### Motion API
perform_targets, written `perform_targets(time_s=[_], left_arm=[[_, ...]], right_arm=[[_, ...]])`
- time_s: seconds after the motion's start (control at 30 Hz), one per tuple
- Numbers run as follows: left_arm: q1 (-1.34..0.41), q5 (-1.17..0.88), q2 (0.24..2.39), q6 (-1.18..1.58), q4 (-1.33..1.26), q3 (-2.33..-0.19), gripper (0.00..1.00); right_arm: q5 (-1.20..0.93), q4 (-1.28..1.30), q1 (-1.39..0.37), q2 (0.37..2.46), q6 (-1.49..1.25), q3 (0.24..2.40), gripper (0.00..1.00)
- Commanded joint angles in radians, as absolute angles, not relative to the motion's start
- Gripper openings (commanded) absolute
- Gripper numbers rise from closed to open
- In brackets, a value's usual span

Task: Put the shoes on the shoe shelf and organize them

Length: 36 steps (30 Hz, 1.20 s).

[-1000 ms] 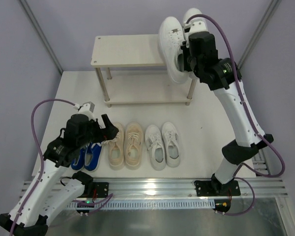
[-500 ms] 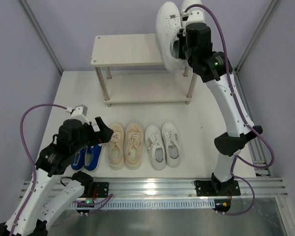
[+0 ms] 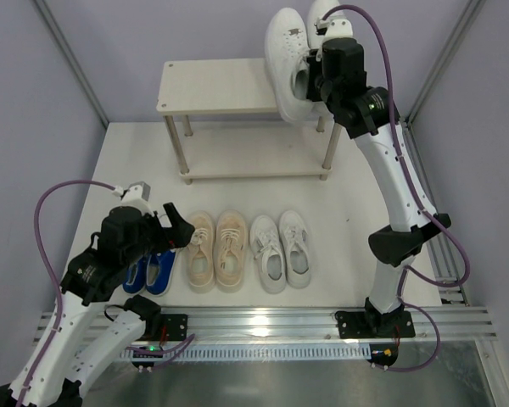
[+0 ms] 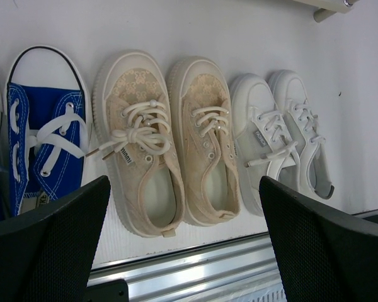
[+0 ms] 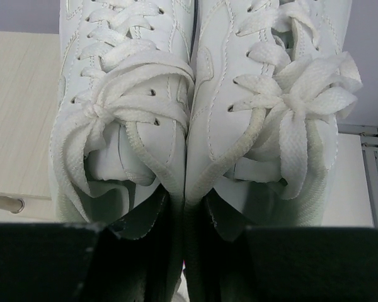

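My right jaws pinched the large chunky white lace-up sneakers (image 3: 290, 64) by their inner collars, toes pointing up and away, above the right end of the cream two-tier shoe shelf (image 3: 212, 85). My left jaws hung wide over beige canvas sneakers (image 4: 198, 126).

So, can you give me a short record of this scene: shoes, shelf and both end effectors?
Shoe shelf: no shoes on it yet
Right end effector: shut on large white pair, raised by the shelf's right end
Left end effector: open, over the row, holding nothing
Row on table: blue pair, beige pair, smaller white pair
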<state>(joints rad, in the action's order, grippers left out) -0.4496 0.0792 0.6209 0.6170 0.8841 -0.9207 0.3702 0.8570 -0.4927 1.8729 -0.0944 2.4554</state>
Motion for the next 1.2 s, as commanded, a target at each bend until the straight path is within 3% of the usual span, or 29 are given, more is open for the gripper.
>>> perform_targets(time_s=[0.0,0.1,0.13,0.23,0.37,0.7,0.9,1.17], left_arm=[[-0.451,0.097,0.612,0.611,0.888,-0.946,1.0],[-0.453,0.097,0.607,0.611,0.89,-0.945,1.0],[-0.451,0.097,0.607,0.611,0.89,-0.945,1.0],[-0.451,0.101,0.603,0.611,0.894,-0.943,1.0],[-0.453,0.106,0.595,0.609,0.9,-0.943,1.0],[-0.453,0.12,0.583,0.607,0.913,-0.945,1.0],[-0.451,0.088,0.591,0.62,0.862,-0.977,1.0],[-0.451,-0.092,0.814,0.629,0.626,-1.17,1.0]], right_arm=[[0.383,0.592,-0.494,1.833,-0.152,2.542,0.04],[0.391,0.595,-0.494,1.842,-0.161,2.539,0.04],[0.393,0.598,-0.494,1.844,-0.163,2.539,0.09],[0.387,0.595,-0.494,1.845,-0.167,2.531,0.35],[0.379,0.581,-0.494,1.847,-0.169,2.528,0.49],[0.374,0.529,-0.492,1.826,-0.164,2.504,0.55],[0.402,0.466,-0.503,1.692,-0.138,2.399,0.59],[0.505,0.322,-0.529,1.309,-0.126,1.854,0.63]])
